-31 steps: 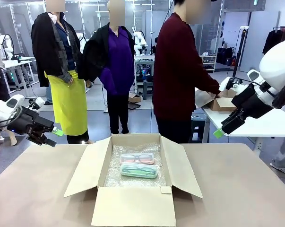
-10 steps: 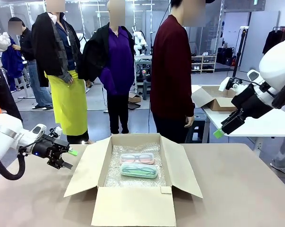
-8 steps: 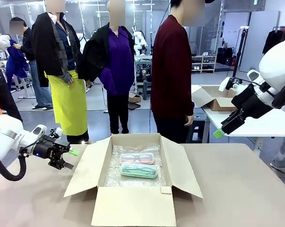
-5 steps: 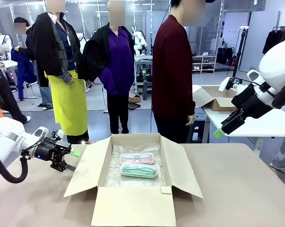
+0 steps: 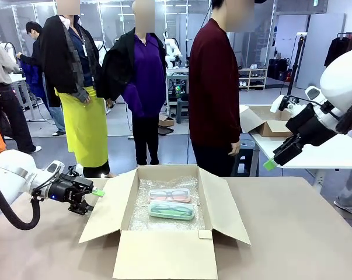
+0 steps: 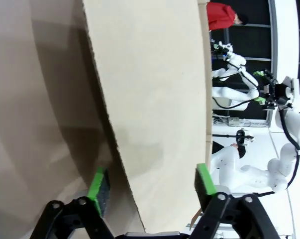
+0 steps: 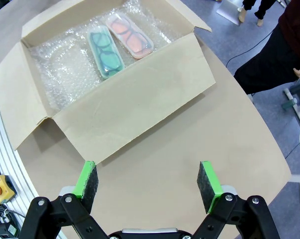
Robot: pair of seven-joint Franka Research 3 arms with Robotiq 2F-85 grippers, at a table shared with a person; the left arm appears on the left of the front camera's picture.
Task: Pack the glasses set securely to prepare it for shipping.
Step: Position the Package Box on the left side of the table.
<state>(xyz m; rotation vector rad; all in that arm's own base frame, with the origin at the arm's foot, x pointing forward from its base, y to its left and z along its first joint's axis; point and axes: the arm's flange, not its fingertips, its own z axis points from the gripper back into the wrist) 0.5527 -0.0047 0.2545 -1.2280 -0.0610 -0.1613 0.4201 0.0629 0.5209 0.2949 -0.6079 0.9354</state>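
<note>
The glasses set lies in an open cardboard box (image 5: 219, 201) lined with bubble wrap (image 5: 142, 217): a pale pink case (image 5: 170, 195) behind a mint green case (image 5: 171, 210). Seen from the right wrist, the mint case (image 7: 105, 54) and the pink case (image 7: 130, 36) lie side by side. My left gripper (image 5: 93, 201) is at the box's left flap (image 5: 105, 213). In the left wrist view the flap (image 6: 150, 89) runs edge-on between the spread green pads of that gripper (image 6: 151, 183), which stands open. My right gripper (image 5: 275, 160) hangs high at the right, open (image 7: 148, 180) and holding nothing.
A person in a maroon top (image 5: 213, 87) stands at the far side, hands down. Behind on the right, a second table carries another cardboard box (image 5: 269, 125). A red stop button (image 7: 0, 191) sits off the table's edge. All of the box's flaps lie folded outward.
My left gripper has moved right across the table to the box's left flap, so that its fingers now straddle the flap's edge. The right arm has not moved.
</note>
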